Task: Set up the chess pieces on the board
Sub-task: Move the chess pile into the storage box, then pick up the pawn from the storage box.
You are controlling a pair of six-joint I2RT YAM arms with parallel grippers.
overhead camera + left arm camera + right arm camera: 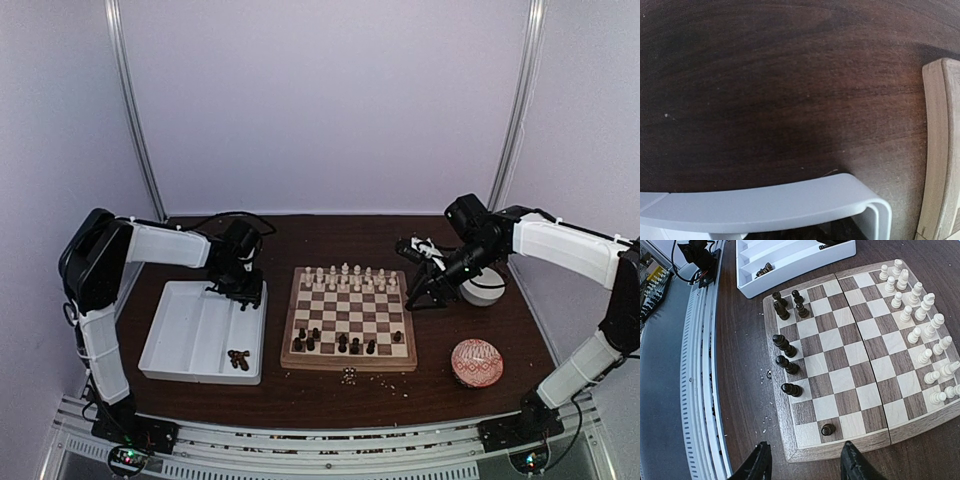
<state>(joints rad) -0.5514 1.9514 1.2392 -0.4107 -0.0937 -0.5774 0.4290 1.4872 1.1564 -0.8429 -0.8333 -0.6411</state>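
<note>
Now right end effector gapes empty off board edge; left end effector unclear.

This is a robot lab. Plain white walls and metal poles stand far behind the right gripper. A dark table lies below it. Nearer than it, a metal rail holds the arm bases.

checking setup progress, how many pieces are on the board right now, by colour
cream-white pieces: 16
dark brown pieces: 8
total on the board: 24
</note>
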